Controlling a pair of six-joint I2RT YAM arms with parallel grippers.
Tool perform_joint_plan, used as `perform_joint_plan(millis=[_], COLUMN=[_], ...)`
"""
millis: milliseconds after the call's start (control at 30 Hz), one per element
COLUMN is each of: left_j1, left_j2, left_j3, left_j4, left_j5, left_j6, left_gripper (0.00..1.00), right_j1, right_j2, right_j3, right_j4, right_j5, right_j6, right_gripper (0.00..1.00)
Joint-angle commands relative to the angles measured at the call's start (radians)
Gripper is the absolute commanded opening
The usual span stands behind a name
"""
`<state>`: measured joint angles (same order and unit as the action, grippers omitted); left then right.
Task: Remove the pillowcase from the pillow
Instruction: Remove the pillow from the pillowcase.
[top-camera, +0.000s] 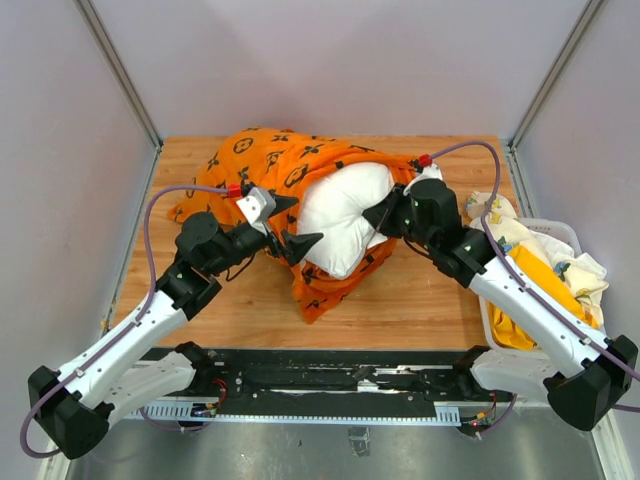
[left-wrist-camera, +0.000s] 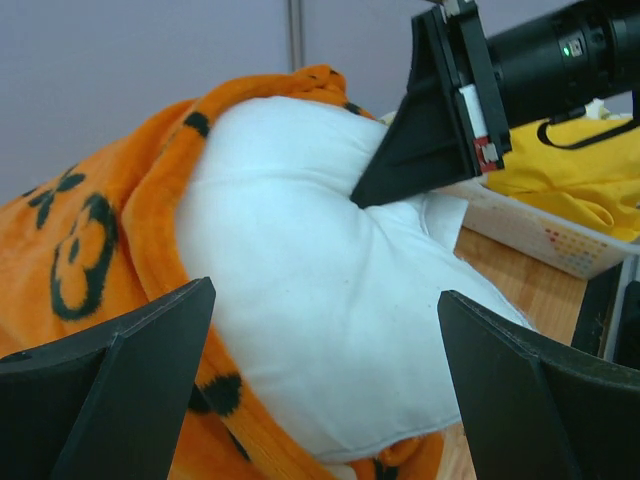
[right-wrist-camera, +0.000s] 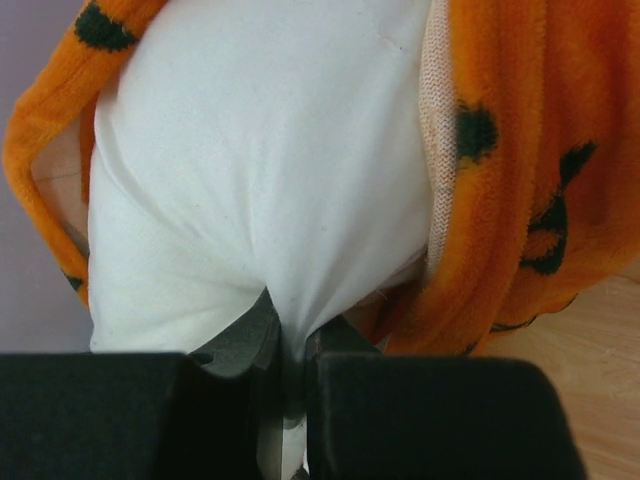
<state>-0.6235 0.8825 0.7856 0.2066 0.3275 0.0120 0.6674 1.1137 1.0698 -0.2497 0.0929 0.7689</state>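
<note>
Fingers of the right gripper (top-camera: 376, 216) are pinching a fold of the pillow (top-camera: 340, 212); left gripper (top-camera: 296, 224) has fingers spread wide by the half-off pillowcase (top-camera: 265, 160).

The pillowcase (top-camera: 270, 160) is thick orange fleece, matt and nappy, with its black motifs printed into the pile. Its turned-out hem shows a paler, knit-like backing. The pillow (top-camera: 340, 210) it wraps is smooth white woven cloth, matt and finely creased. Under the pillow, the bench (top-camera: 420, 300) is pale wood with visible grain and a low satin sheen. The left tool (top-camera: 308, 222) and right tool (top-camera: 380, 215), on either side of the pillow, are matt black plastic. Right of the pillow, a white plastic basket (top-camera: 558, 227) holds soft yellow cloth (top-camera: 545, 278). Nearer than the pillow, the arm shells (top-camera: 530, 310) are glossy white plastic.
</note>
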Motion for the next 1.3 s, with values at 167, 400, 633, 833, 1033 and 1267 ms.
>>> perform_joint_plan(millis=[167, 400, 633, 833, 1033, 1267], left_j1=[-0.126, -0.231, -0.273, -0.354, -0.431, -0.518], left_j2=[-0.028, 0.012, 0.097, 0.161, 0.237, 0.335], left_j3=[-0.052, -0.076, -0.098, -0.095, -0.074, -0.098], left_j4=[0.026, 0.090, 0.207, 0.223, 0.198, 0.300], left_j5=[-0.071, -0.080, -0.107, -0.200, -0.263, -0.826], left_j6=[0.141, 0.226, 0.246, 0.313, 0.327, 0.428], left_gripper=[0.99, 0.99, 0.99, 0.99, 0.99, 0.98], right_j1=[-0.042, -0.042, -0.042, -0.042, -0.043, -0.045], right_j2=[0.057, 0.091, 0.092, 0.087, 0.090, 0.074], right_j3=[0.102, 0.141, 0.137, 0.148, 0.168, 0.166], right_j4=[-0.005, -0.018, -0.022, -0.031, -0.035, -0.035], right_j5=[-0.003, -0.011, -0.028, -0.036, -0.038, -0.047], right_j6=[0.094, 0.082, 0.078, 0.072, 0.058, 0.050], right_gripper=[0.01, 0.01, 0.01, 0.01, 0.01, 0.01])
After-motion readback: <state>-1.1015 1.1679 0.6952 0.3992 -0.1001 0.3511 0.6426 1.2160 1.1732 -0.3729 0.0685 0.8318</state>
